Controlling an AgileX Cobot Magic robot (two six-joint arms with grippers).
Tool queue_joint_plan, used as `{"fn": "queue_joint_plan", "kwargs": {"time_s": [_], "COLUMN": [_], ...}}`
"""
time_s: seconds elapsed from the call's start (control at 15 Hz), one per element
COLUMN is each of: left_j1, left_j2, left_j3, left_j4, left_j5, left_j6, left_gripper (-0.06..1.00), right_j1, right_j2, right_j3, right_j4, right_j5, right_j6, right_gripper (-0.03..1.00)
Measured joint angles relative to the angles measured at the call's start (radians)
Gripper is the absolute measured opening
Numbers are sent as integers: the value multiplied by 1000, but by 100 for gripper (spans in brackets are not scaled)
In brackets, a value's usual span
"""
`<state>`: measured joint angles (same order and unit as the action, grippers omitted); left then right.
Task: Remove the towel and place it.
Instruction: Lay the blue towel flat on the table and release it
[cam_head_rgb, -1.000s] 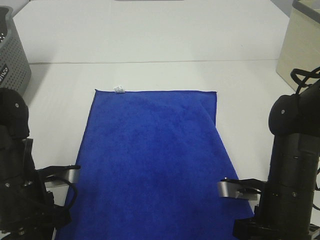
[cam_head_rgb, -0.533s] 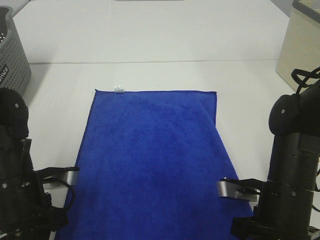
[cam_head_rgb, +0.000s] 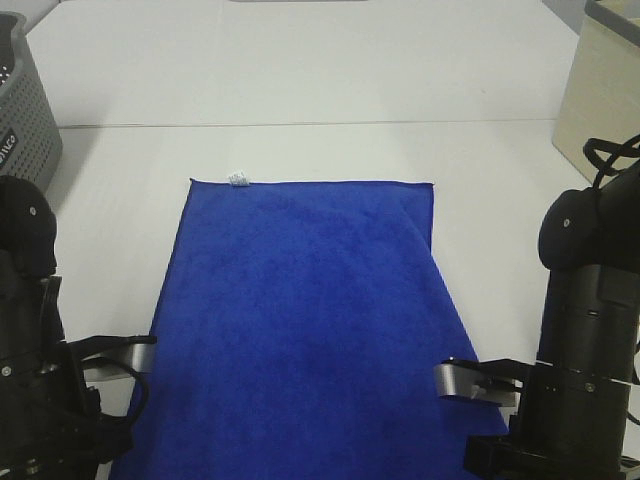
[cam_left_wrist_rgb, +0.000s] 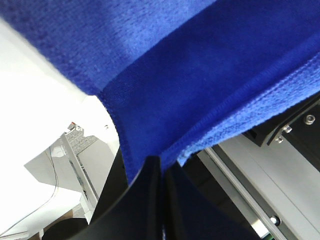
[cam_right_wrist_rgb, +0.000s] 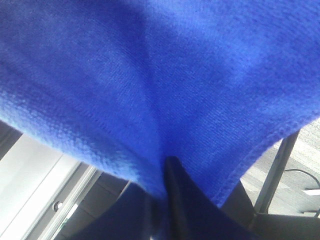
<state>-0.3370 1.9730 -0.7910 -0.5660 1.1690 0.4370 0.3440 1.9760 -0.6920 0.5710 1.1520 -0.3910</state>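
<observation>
looks like a robot lab bench; plain white table (cam_head_rgb: 300, 80), grey perforated basket (cam_head_rgb: 25, 110), aluminium frame rail (cam_left_wrist_rgb: 280, 185)

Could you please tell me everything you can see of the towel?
The towel is a large royal-blue rectangle of plush, microfibre-looking cloth with stitched edges and a small white tag on its far short edge. It lies spread almost flat on the white table, its long sides running away from the robot, with a faint diagonal crease near the far right corner. The left hand pinches its near left edge and the right hand its near right edge.
</observation>
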Motion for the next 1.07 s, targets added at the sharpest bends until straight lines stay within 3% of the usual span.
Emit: {"fn": "queue_joint_plan", "kwargs": {"time_s": [0.2,0.27,0.4,0.73,1.07], "left_j1": [0,0,0,0,0], "left_j2": [0,0,0,0,-78], "left_j3": [0,0,0,0,-17], "left_j4": [8,9,8,-47,-55], "left_j5": [5,11,15,37,39], "left_j6": [0,0,0,0,0], "left_gripper": [6,13,18,47,51], "right_j1": [-1,-1,-1,-1,-1], "right_j2": [0,0,0,0,-3], "right_j3": [1,1,1,1,-51], "right_j4": [0,-3,-4,42,42], "right_j5": [7,17,21,28,52], "right_j6": [-3,-9,-9,-9,-9], "right_gripper": [16,23,27,61,64]}}
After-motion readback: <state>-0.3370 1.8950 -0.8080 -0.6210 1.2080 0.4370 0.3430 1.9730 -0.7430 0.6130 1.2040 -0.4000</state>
